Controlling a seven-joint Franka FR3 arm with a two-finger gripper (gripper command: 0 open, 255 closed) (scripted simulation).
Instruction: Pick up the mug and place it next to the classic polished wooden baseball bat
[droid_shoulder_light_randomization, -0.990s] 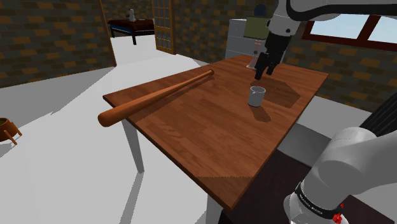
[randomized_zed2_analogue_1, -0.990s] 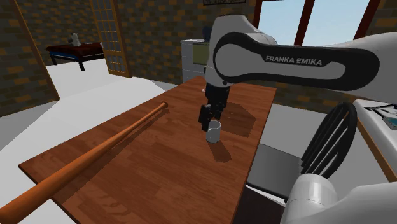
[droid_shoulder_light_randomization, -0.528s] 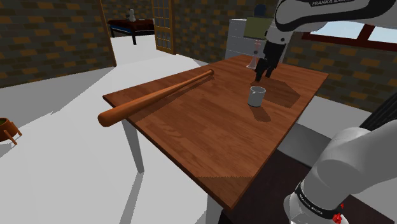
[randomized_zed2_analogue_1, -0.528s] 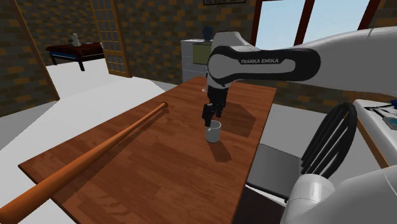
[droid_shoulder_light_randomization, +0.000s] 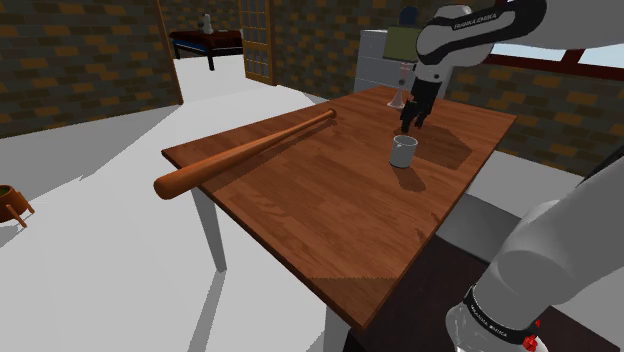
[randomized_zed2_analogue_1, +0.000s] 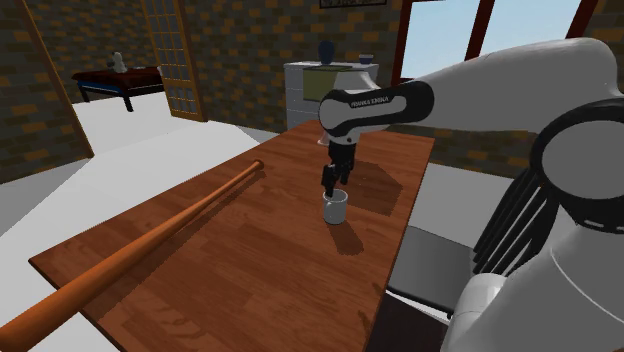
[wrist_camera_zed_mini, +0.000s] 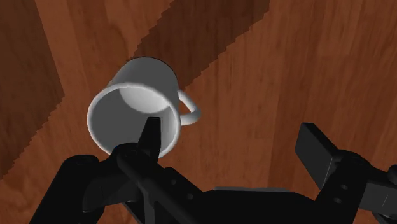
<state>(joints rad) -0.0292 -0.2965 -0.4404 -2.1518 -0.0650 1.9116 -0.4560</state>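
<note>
The arm (droid_shoulder_light_randomization: 470, 25) has swung its elbow out and sunk the hand closer over the mug since a second ago. On the surface (droid_shoulder_light_randomization: 340, 230) the bat (droid_shoulder_light_randomization: 240, 155) lies well apart from the upright white mug (droid_shoulder_light_randomization: 402, 151). The jaws hang wide apart and empty, off-centre over its rim. It looks like the approach to me: centre, drop, then close.

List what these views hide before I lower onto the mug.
1. Wrist view: one finger of the open gripper covers part of the mug rim, so whether they touch cannot be told.
2. Second exterior view: the thick end of the baseball bat is cut off by the left edge.
3. Shoulder view: the far legs of the table are hidden by its top.
</note>
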